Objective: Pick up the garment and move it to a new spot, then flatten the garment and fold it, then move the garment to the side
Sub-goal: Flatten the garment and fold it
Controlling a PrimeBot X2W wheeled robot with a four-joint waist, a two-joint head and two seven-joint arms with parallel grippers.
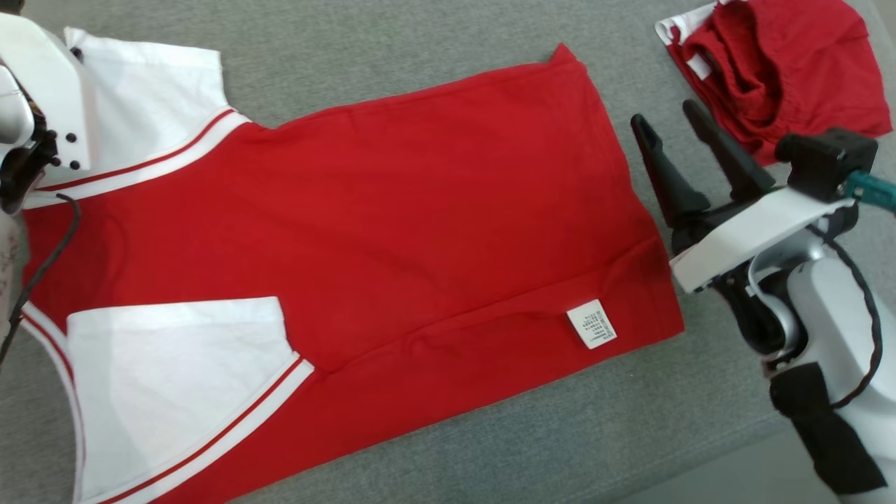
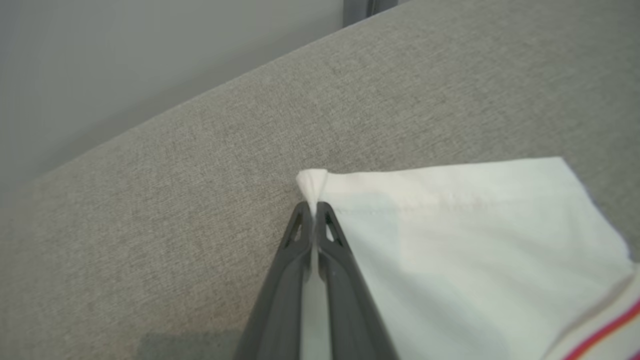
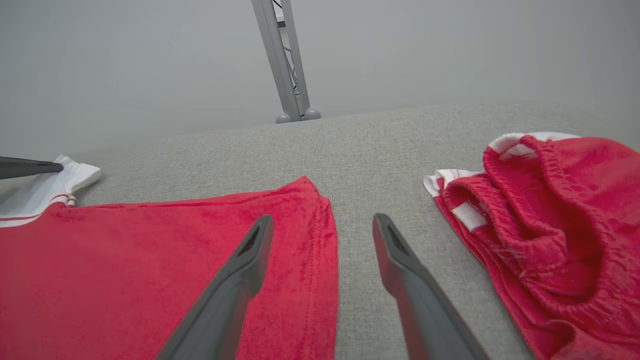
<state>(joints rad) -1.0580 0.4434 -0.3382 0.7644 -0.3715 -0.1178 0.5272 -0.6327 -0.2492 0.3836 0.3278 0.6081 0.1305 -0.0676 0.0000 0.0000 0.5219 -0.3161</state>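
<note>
The garment [image 1: 392, 210] is a red T-shirt with white sleeves, spread flat on the grey cushion. My left gripper [image 2: 315, 205] is shut on the outer corner of the far white sleeve [image 2: 475, 250], with a small tuft of cloth bunched past its tips. From the right wrist, those dark left fingers [image 3: 30, 167] show at the sleeve corner. My right gripper [image 1: 665, 113] stands open just off the shirt's hem, nothing between its fingers. In its own view the right gripper [image 3: 323, 220] straddles the hem corner of the garment [image 3: 150, 270], left finger over red cloth, right finger over bare cushion.
A crumpled pile of red shorts [image 1: 777, 63] with white trim lies at the far right, close to my right gripper. A white care label [image 1: 592, 323] lies on the hem. A grey metal stand [image 3: 287, 60] rises beyond the cushion's far edge.
</note>
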